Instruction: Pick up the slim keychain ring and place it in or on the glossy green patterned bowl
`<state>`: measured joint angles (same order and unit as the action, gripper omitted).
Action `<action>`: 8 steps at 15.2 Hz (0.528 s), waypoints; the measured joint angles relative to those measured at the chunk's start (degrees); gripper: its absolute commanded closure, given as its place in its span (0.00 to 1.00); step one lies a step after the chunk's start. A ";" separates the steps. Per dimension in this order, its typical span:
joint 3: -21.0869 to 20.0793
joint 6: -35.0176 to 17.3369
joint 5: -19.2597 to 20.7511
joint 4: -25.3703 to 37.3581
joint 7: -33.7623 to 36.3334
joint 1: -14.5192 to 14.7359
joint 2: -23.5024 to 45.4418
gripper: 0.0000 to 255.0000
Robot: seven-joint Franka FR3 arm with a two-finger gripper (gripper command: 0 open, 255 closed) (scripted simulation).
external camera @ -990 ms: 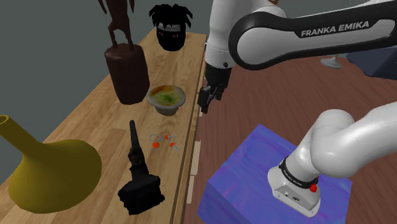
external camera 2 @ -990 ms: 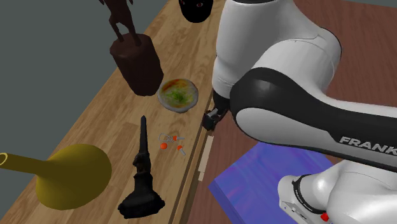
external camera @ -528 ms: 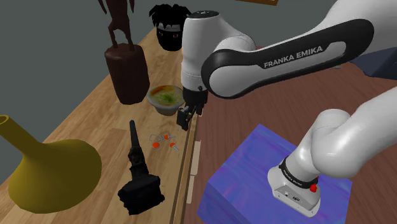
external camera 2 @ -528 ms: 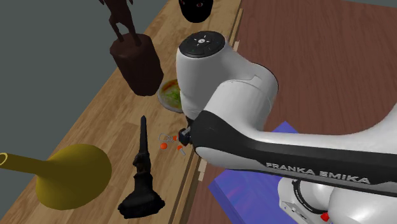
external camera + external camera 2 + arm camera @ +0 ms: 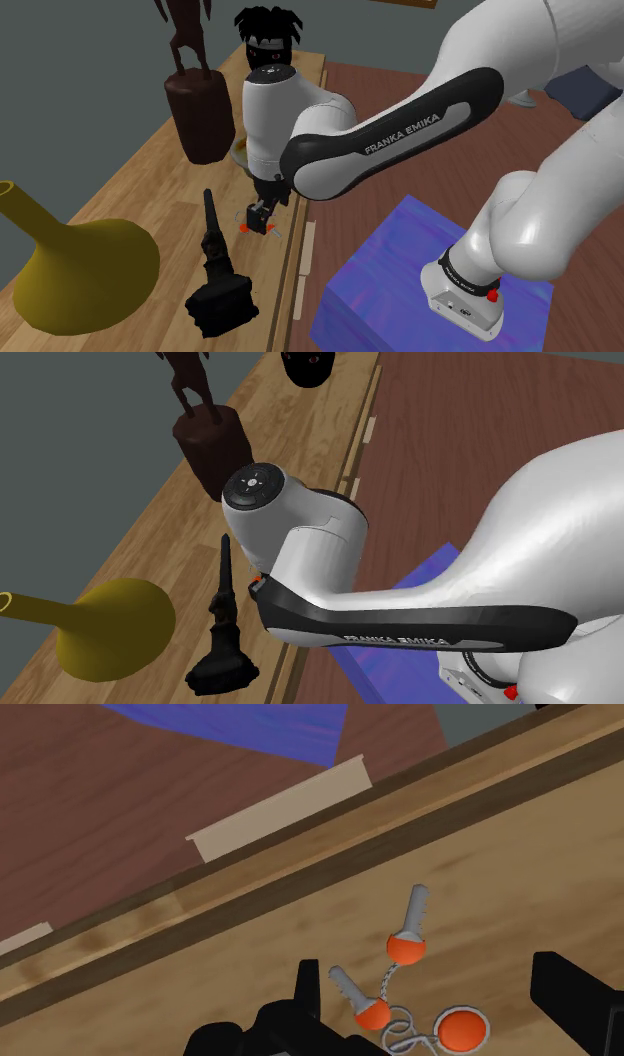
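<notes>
Wrist view: the gripper (image 5: 430,999) holds its fingers (image 5: 575,999) apart over the wooden bench (image 5: 520,874), the orange-tagged keychain (image 5: 405,947) lying between them near the bench edge. Shoulder view: the gripper hangs low just beside a black statuette (image 5: 218,275). Second exterior view: the white arm (image 5: 300,547) bends over the bench.

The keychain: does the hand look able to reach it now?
Probably yes. The hand hangs over the keychain with its fingers open, and nothing stands between them above the wooden table.
</notes>
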<state>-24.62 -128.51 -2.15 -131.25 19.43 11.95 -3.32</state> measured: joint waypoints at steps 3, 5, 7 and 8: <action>-0.24 -2.59 0.92 -0.91 0.73 0.10 1.81 0.00; -0.28 -4.00 1.52 -1.30 1.14 0.10 2.92 0.00; -0.30 -5.51 2.18 -1.77 1.63 0.12 4.08 0.00; -0.31 -5.79 2.27 -1.89 1.70 0.13 4.23 0.00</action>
<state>-24.93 -134.29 0.12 -133.14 21.14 12.08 0.91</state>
